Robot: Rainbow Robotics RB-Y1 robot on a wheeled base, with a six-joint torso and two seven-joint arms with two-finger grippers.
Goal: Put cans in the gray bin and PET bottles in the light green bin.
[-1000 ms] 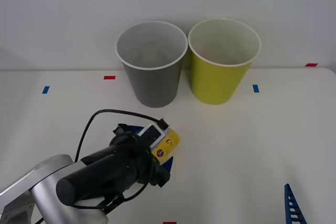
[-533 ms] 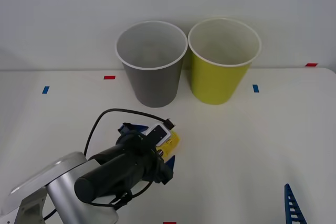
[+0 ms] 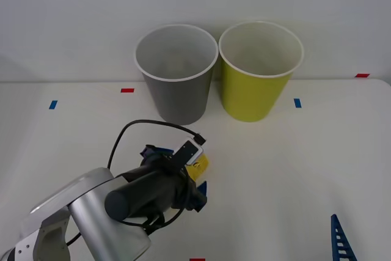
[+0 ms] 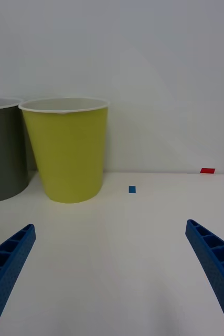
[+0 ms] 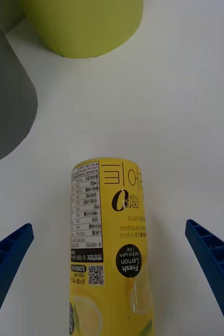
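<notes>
PET bottle with yellow lemon label lies flat on white table, long axis running near-to-far, far end toward the bins. It sits between the spread fingers of the left gripper, untouched. Gray bin and light green bin stand beyond. Right gripper wide open, holding nothing, near right.

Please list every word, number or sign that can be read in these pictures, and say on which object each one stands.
"Fresh Lemon": in a black circle on the yellow label of the PET bottle, lying between the open fingers of the left gripper.
"0": large black figure at mid-label; the script beside it reads "zero sugar".
Large Korean characters near the bottle's end: not readable with certainty.
Nutrition table and QR code: too small.
The gray bin, light green bin and right gripper carry no text.
</notes>
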